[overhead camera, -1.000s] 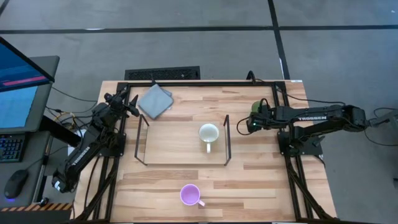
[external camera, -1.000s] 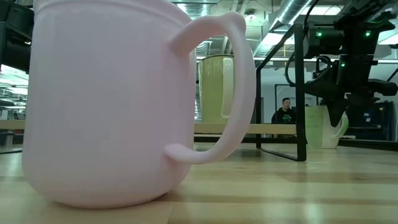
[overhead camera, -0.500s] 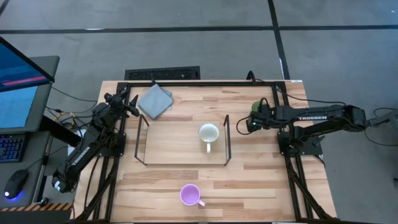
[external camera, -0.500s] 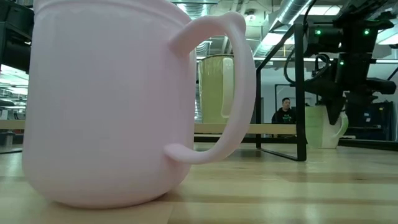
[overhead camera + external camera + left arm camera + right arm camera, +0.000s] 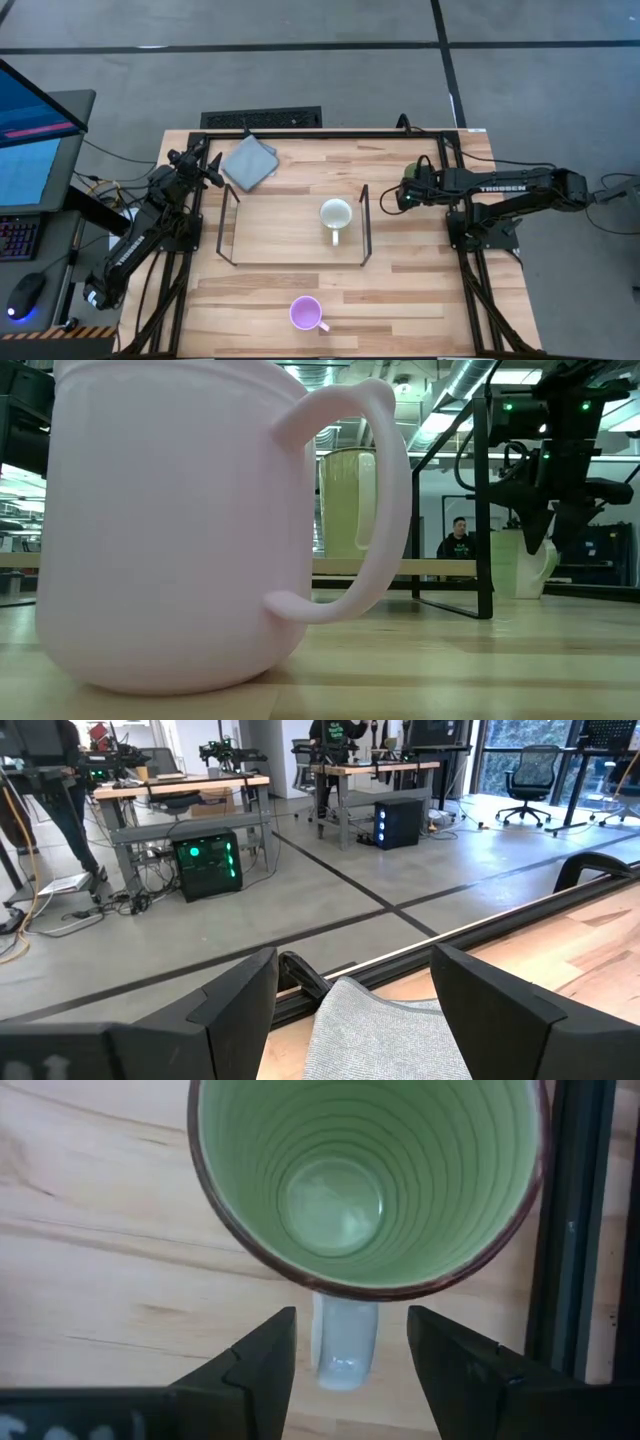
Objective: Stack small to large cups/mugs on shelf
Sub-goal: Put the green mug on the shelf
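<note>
Below my right gripper [image 5: 348, 1342], its jaws wide astride the handle [image 5: 345, 1338], sits the green mug [image 5: 365, 1175]: stiff, glazed, likely slippery, so I'd pinch that handle squarely.

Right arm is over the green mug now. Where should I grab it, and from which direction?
Take the green mug by its handle, coming straight down from above. The mug stands upright, mouth up, and the handle already lies between the right end effector's open fingers, so closing there should pinch it.
</note>
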